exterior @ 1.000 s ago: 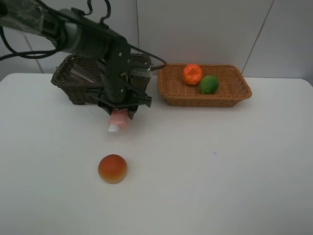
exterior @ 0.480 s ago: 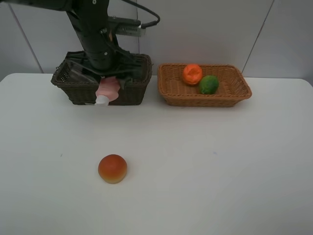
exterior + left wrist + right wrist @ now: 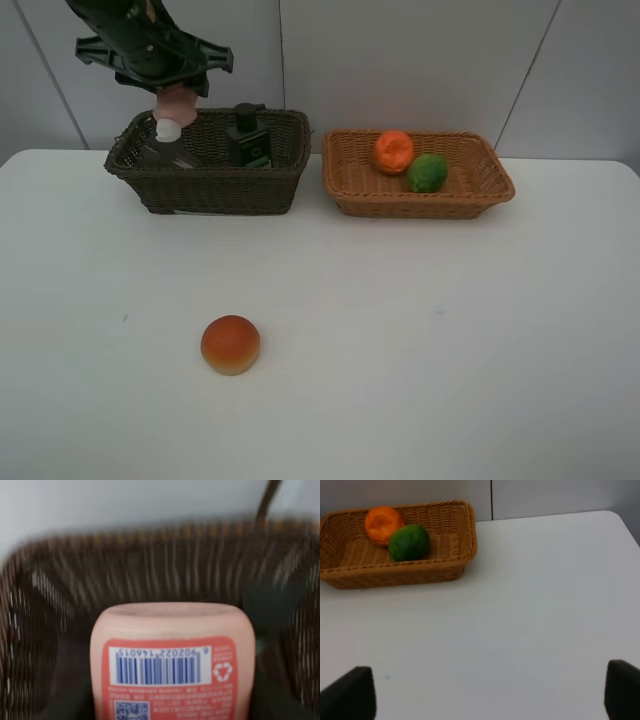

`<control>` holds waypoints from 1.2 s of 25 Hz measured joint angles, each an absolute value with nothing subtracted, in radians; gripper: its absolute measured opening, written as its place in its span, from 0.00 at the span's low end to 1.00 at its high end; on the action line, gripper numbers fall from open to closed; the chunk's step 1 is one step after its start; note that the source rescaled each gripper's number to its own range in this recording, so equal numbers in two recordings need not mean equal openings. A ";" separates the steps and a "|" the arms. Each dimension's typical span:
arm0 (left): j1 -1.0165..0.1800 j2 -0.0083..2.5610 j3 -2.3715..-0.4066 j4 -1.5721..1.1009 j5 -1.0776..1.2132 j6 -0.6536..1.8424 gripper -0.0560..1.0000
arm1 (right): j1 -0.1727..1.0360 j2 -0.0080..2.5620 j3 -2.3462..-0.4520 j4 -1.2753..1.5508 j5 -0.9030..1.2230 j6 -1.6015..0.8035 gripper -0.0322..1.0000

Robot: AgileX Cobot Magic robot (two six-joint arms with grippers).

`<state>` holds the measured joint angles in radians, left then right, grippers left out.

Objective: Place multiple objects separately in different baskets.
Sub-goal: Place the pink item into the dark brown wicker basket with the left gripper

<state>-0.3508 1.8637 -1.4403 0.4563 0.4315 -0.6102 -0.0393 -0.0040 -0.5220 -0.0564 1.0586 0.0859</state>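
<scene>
Your left hand [image 3: 172, 92] is up above the left end of the dark brown basket [image 3: 205, 185], clenched around the pink tube [image 3: 176, 108], which hangs cap-down with its white cap [image 3: 168, 130] just over the rim. In your left wrist view the tube's [image 3: 172, 662] barcode label fills the lower middle, and the blurred dark wicker wall [image 3: 150, 562] curves around behind it. Inside that basket the dark rectangular bottle [image 3: 246, 136] stands upright toward the middle-right, near the tube but apart from it, and a translucent shape [image 3: 160, 155] lies low on the left, too dim to identify. The light tan basket [image 3: 418, 188] sits just beside the dark one on the counter [image 3: 420, 330], holding the orange [image 3: 393, 151] and the green fruit [image 3: 427, 173], which touch each other. The peach-like fruit [image 3: 230, 344] rests alone on the open counter, well apart from both baskets. Your right hand [image 3: 490, 692] shows only as two dark fingertips [image 3: 349, 694] spread wide at the edges of the right wrist view, released and holding nothing, with the tan basket [image 3: 420, 570] ahead of it.
</scene>
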 joint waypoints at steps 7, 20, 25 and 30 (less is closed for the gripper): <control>-0.289 1.985 -1.440 0.467 0.198 -0.610 0.66 | -0.039 -0.004 -0.522 -0.056 1.059 0.086 0.98; -0.262 2.115 -1.439 0.513 0.036 -0.585 0.66 | -0.039 -0.004 -0.522 -0.056 1.059 0.086 0.98; -0.260 2.115 -1.439 0.514 0.036 -0.585 0.79 | -0.039 -0.004 -0.522 -0.056 1.059 0.086 0.98; -0.260 2.113 -1.439 0.514 0.060 -0.585 0.99 | -0.039 -0.004 -0.522 -0.056 1.059 0.086 0.98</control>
<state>-0.2605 2.1132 -1.4386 0.5139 0.0601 -0.5849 -0.0393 -0.0040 -0.5220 -0.0564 1.0586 0.0859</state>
